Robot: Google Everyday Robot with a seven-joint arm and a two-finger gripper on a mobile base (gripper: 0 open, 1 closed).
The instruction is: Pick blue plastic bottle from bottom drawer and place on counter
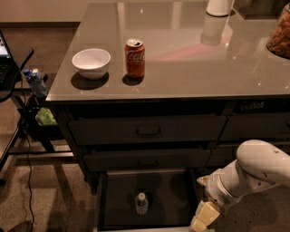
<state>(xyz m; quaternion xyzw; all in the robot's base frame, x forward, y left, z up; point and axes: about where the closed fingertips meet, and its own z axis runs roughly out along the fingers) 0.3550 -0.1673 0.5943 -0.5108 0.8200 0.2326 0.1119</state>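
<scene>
The counter (pixel 190 68) fills the upper part of the view, a glossy grey-beige top that reflects what stands on it. Directly under the counter's front edge sits the dark cabinet, with two shallow drawers, an upper one (pixel 147 130) and a lower one (pixel 147 159), both shut.

Below those, lowest under the counter, the bottom drawer (pixel 172 199) is pulled out, its dark flat floor exposed. The robot's white arm (pixel 253 174) comes in below the counter's right front part, beside the open drawer's right side. To the left of the counter stands a black side table (pixel 11 77), with a cable (pixel 28 181) trailing down to the floor under it.

On the counter near its left front corner rests a white bowl (pixel 91 62). Just right of it on the counter a red Coca-Cola can (pixel 135 58) stands upright, apart from the bowl. At the counter's far edge is a white container (pixel 219 6), and at its right edge a brownish object (pixel 280 34), cut off by the frame.

The gripper (pixel 203 218), pale yellow, hangs well below the counter, just outside the drawer's front right corner; it is open. It holds nothing.

The blue plastic bottle (pixel 142 204) stands upright on the drawer floor, below the counter's front edge, near the drawer's front middle, well apart from the gripper. A small blue carton (pixel 35 81) sits left of the counter.
</scene>
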